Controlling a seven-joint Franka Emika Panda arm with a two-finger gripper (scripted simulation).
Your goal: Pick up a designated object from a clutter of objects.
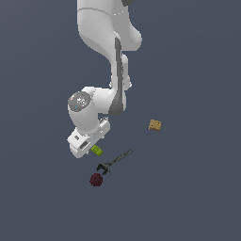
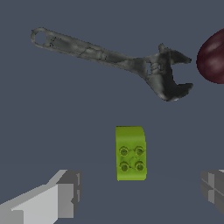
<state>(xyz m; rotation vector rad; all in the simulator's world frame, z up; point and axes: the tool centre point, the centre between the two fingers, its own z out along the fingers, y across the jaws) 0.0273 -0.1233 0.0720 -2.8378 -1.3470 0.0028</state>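
The tiny lime-green block (image 1: 97,150) lies on the grey floor, just off the lower end of my white hand, in the exterior view's left half. My gripper (image 1: 87,145) hangs low over it. In the wrist view the block (image 2: 130,153) shows four studs and sits between my two grey fingertips (image 2: 65,192), closer to the other fingertip's side but touching neither. The gripper (image 2: 140,190) is open and empty.
A dark grey wrench (image 1: 115,162) lies close beside the block, its jaw end near a dark red bumpy ball (image 1: 96,179). Both also show in the wrist view, the wrench (image 2: 109,57) and the ball (image 2: 212,57). A tan cube (image 1: 155,125) sits apart on the exterior view's right.
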